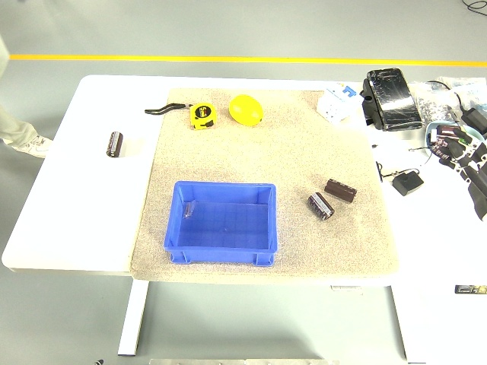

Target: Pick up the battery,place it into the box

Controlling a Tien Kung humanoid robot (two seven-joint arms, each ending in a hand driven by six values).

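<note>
A blue plastic box (222,223) stands on a beige speckled mat (266,144) that covers the middle of the white table (76,198), near the table's front edge, and the box looks empty. Just to the right of the box, on the mat, lie two dark cylindrical batteries: one (320,205) nearer the box, with its round end visible, and a second one (341,189) just beside it, a little farther back and to the right. A third dark battery (115,143) lies well apart from them on the bare table, left of the mat. At the far edge of the mat there are a yellow tape measure (202,115) with a black strap and a yellow lemon-like object (246,109). At the far right are a white block (338,102), a black device (391,98) and some cables. The right hand (466,154) shows only partly at the right edge of the picture, away from the batteries; I cannot tell if its fingers are apart or together. It holds no battery.
</note>
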